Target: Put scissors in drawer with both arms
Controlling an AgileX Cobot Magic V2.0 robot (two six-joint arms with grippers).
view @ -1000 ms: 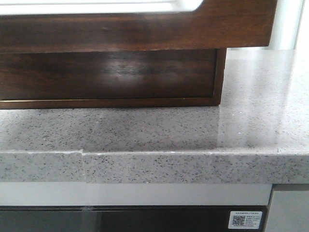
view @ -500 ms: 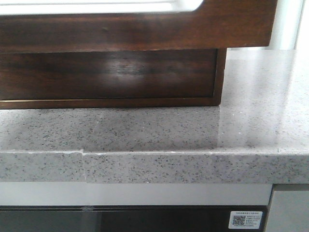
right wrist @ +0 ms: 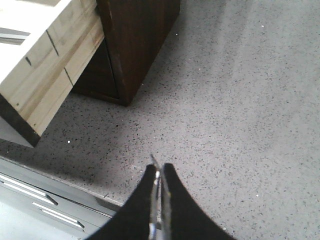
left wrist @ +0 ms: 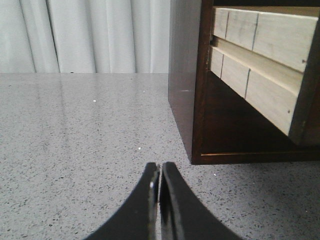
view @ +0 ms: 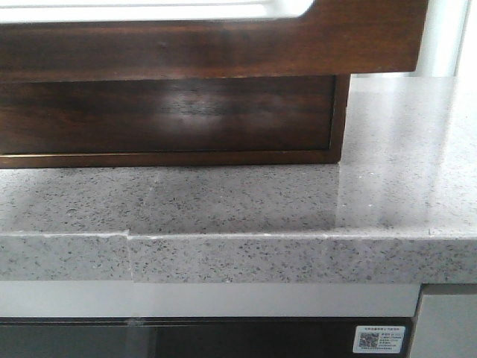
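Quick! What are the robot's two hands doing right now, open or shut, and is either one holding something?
Left tool: shut, holding nothing.
Right tool: shut on something thin and metallic; too little shows to name it.

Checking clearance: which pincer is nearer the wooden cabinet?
Left, apparently. The left pincer sits low over the counter just off the cabinet's corner; the right pincer, seemingly pinching scissors, hovers higher and farther from the opposite corner.

A grey speckled stone counter (view: 387, 149) with a glossy surface fills the scene. White pleated curtains (left wrist: 85, 35) hang behind its far edge. Below the counter's front edge sits a dark cabinet panel bearing a white QR-code label (view: 378, 339).
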